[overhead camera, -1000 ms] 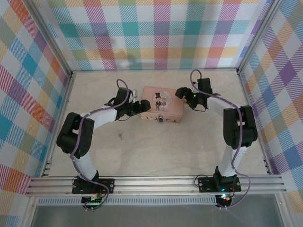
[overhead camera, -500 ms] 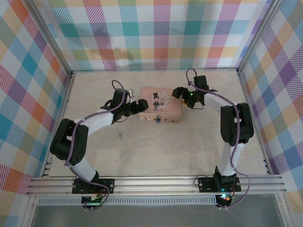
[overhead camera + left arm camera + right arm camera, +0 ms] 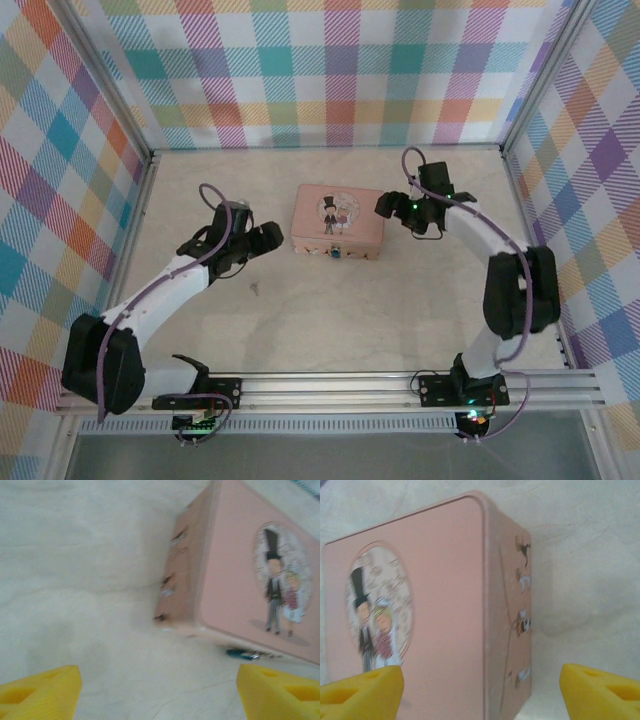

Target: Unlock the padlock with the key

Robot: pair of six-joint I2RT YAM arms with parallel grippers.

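Note:
The tiny blue padlock (image 3: 337,252) hangs at the front side of a pink picture-lidded tin (image 3: 338,221), its metal shackle toward the tin. In the left wrist view the padlock (image 3: 242,654) sits low on the tin (image 3: 235,580), blurred. The small grey key (image 3: 256,288) lies on the table left of and nearer than the tin. My left gripper (image 3: 266,236) (image 3: 160,700) is open, a short way off the tin's left end. My right gripper (image 3: 386,205) (image 3: 480,695) is open at the tin's right end, its yellow fingertips (image 3: 362,692) clear of the tin.
The pale table (image 3: 350,310) is walled by checked panels on three sides. An aluminium rail (image 3: 330,385) with both arm bases runs along the near edge. Bare table lies in front of the tin and round the key.
My left gripper has drawn back to the left, away from the tin's left end. My right gripper has shifted slightly right. The tin sits about where it was.

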